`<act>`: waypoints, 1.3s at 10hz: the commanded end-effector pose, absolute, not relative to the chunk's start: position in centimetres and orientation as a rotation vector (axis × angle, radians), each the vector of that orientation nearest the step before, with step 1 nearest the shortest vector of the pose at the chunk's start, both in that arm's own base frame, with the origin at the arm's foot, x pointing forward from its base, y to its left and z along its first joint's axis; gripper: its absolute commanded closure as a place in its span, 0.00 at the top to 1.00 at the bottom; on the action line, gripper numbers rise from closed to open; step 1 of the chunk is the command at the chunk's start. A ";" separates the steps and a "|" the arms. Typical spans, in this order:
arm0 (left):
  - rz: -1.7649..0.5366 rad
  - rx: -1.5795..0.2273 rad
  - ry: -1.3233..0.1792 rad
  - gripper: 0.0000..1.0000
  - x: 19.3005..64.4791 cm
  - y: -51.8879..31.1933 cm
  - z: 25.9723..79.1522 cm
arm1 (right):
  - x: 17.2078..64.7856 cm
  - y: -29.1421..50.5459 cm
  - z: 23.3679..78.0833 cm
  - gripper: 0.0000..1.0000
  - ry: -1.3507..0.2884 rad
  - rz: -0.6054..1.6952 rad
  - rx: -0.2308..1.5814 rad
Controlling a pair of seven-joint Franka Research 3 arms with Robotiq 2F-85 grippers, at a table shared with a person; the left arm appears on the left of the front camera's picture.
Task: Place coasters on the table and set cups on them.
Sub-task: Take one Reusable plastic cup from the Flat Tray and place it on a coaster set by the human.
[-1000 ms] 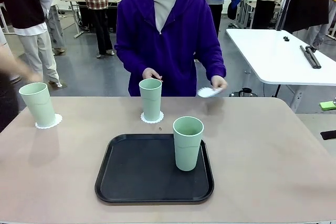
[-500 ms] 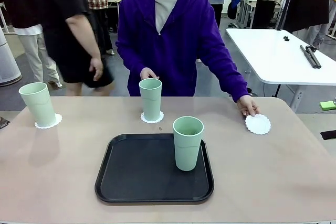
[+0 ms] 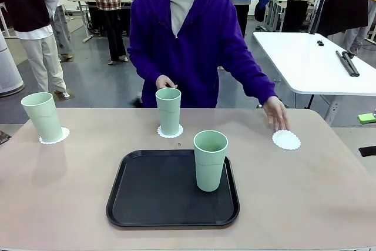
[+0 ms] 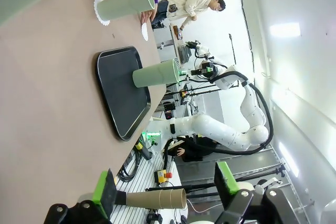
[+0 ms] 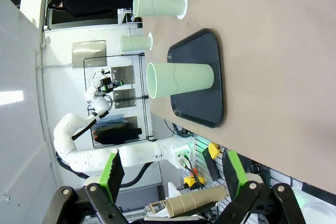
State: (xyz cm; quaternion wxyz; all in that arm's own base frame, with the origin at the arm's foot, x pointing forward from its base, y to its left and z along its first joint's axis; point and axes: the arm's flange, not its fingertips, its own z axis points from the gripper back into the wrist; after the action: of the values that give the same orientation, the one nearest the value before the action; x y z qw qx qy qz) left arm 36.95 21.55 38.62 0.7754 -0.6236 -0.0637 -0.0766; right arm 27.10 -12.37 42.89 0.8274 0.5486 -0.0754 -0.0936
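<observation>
Two pale green cups stand on white lacy coasters on the beige table (image 3: 305, 192): one cup (image 3: 42, 116) at far left on its coaster (image 3: 54, 136), one cup (image 3: 168, 111) mid-back on its coaster (image 3: 170, 132). A third cup (image 3: 210, 160) stands on the black tray (image 3: 147, 204). A bare coaster (image 3: 286, 140) lies at the right, the person's hand (image 3: 275, 116) just above its far edge. My left gripper (image 4: 164, 190) is open off the table's end, facing the tray cup (image 4: 156, 73). My right gripper (image 5: 173, 174) is open too, beyond the tray cup (image 5: 180, 80).
A white table (image 3: 311, 63) stands behind at the right, and several people stand farther back. The person's other hand (image 3: 166, 82) rests behind the middle cup. Bare tabletop lies left and right of the tray.
The person laid the third coaster on the table at the right and lifted the hand off it. A passer-by in black crossed behind and left. Neither gripper changed.
</observation>
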 end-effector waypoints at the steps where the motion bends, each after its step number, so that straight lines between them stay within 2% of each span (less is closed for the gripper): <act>1: -0.170 -1.350 -0.144 1.00 37.0 21.9 38.8 | 27.3 -12.3 43.0 1.00 -0.165 -0.198 1.184; 13: -0.170 -1.350 -0.144 1.00 37.0 21.9 38.8 | 27.3 -12.3 43.0 1.00 -0.165 -0.198 1.184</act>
State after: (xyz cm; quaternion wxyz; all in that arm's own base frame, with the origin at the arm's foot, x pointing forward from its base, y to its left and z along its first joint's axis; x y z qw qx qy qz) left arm 36.99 21.59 38.67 0.7758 -0.6230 -0.0640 -0.0770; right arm 27.10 -12.37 42.89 0.8274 0.5486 -0.0754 -0.0936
